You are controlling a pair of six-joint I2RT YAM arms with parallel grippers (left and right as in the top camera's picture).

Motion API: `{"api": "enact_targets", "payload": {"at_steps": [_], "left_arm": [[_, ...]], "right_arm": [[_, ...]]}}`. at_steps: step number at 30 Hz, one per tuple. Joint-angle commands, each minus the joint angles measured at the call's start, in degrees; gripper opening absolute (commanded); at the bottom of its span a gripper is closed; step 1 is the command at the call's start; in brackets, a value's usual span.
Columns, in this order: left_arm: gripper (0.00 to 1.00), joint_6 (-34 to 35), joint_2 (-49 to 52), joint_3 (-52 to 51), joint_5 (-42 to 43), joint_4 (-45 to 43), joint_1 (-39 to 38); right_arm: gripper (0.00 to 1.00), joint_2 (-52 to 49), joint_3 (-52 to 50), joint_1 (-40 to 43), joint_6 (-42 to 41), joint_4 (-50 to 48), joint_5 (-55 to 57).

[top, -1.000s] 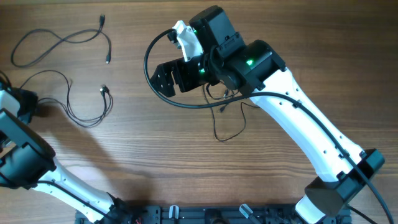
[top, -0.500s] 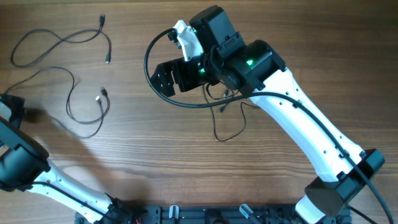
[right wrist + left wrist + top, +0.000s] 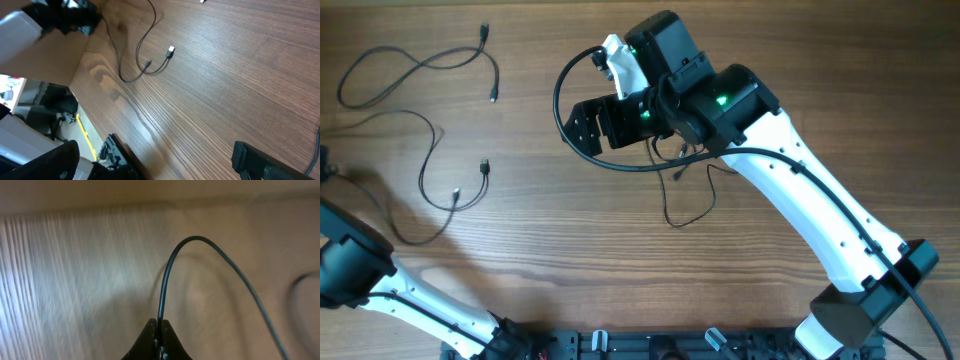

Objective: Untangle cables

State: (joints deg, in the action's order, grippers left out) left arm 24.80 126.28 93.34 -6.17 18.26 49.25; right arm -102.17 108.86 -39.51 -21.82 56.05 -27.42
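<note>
One wooden table fills the overhead view, and three thin black cables lie apart on it. The right arm reaches from the near right corner to the table's middle. Its right gripper hovers over bare wood with its fingers spread wide and nothing between them. The left arm sits at the near left edge, its end almost out of the overhead view. The wrist camera shows the left gripper pinched tight on the held cable, which arches up out of the closed tips and runs off to the right. A thick black robot lead loops out beside the right arm's wrist. The upper cable lies in loose waves at the far left corner. Below it, the held cable runs in from the left edge and curls round to a small plug. The third cable curves out from under the right arm, its upper part hidden.
</note>
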Motion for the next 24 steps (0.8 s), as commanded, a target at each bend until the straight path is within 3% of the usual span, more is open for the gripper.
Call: {"api": "enact_targets", "payload": {"at_steps": [1,2,3,4,17,24], "left_arm": [[0.2,4.28,-4.04,4.52,0.81,2.01,0.52],[0.58,4.44,-4.42,4.52,2.64,2.16,0.48],[0.87,4.42,-4.46,4.52,4.61,2.29,0.46],[1.0,4.42,-4.46,4.52,6.51,2.93,0.46],[1.0,3.91,-4.44,2.6,8.0,28.22,0.37],[0.98,3.98,-4.44,-4.66,1.11,34.82,0.37]], "right_arm": [[0.99,-0.81,-0.24,-0.24,-0.63,0.2,-0.87],[0.99,-0.81,-0.24,-0.24,-0.66,0.17,-0.87],[1.0,-0.81,-0.24,-0.24,-0.66,0.11,-0.87],[1.0,-0.81,-0.24,-0.24,-0.63,0.11,-0.87],[0.99,-0.81,-0.24,-0.24,-0.44,0.44,-0.92],[0.99,-0.81,-0.24,-0.24,-0.37,1.03,-0.92]]}}
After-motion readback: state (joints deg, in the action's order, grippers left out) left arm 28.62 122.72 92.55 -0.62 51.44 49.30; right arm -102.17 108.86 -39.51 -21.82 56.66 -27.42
